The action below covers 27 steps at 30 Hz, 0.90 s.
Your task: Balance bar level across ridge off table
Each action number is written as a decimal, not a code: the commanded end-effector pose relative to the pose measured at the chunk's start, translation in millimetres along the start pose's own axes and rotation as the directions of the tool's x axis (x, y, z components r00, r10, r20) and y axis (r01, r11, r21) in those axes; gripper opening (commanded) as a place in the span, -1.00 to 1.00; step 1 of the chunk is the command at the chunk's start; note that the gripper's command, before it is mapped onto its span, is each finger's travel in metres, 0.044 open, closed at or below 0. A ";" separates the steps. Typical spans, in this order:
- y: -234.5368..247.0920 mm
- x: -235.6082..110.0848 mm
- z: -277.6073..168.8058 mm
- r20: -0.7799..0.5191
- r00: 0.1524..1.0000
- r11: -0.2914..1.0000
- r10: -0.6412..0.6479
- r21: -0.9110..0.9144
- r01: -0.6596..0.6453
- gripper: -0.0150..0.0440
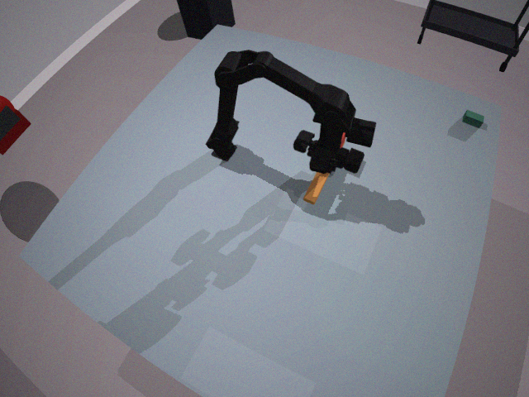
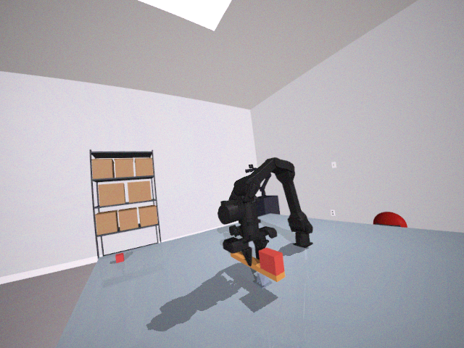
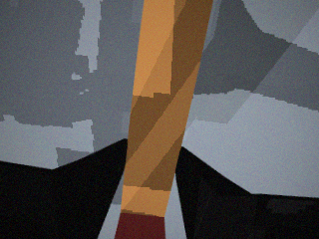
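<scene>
Your gripper (image 2: 250,258) is pinching the orange bar (image 2: 245,260), held just above the table (image 2: 356,284), over the pale ridge (image 2: 262,278). The bar looks stiff but end-heavy: a red block (image 2: 271,261) sits on one end, so hold nearer the block than the bar's middle.

From above, the arm's wrist hides most of the orange bar (image 1: 316,188); the ridge under it cannot be made out. In the exterior view the red block (image 2: 271,261) covers part of the bar, and the ridge (image 2: 263,280) barely shows. The wrist view cuts off the bar at the top edge.
</scene>
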<state>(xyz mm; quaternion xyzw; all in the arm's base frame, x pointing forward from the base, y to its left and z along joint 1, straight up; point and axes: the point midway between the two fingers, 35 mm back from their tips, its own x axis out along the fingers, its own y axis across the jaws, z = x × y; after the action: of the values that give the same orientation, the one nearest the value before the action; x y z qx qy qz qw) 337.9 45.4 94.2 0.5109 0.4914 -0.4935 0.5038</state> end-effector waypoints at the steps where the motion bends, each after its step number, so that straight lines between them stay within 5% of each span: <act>1: 0.0 0.0 0.0 0.000 1.000 1.000 0.000 0.000 0.000 -0.49; 27: 0.0 0.0 0.0 0.000 1.000 1.000 0.000 0.000 0.000 -0.40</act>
<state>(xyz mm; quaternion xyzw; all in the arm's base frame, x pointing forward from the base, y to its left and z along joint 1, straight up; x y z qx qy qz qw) 337.9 45.4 94.2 0.5109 0.4914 -0.4936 0.5038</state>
